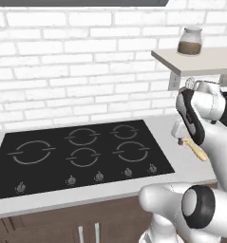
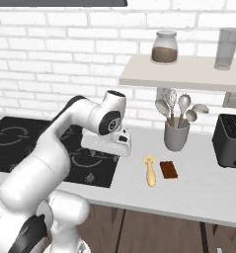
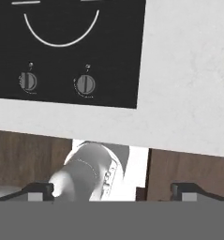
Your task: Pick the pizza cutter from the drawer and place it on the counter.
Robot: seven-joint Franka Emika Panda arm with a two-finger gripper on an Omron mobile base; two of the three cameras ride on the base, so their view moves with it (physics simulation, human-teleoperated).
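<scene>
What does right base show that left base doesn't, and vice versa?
Right base alone: the brown block beside the cutter, the utensil cup with spoons and whisk, the toaster, and a glass on the shelf. Left base alone: the whole cooktop, five rings and all the knobs. Both share the cutter lying on the counter, the jar on the shelf, the brick wall and the arm. Both show the gripper.
</scene>
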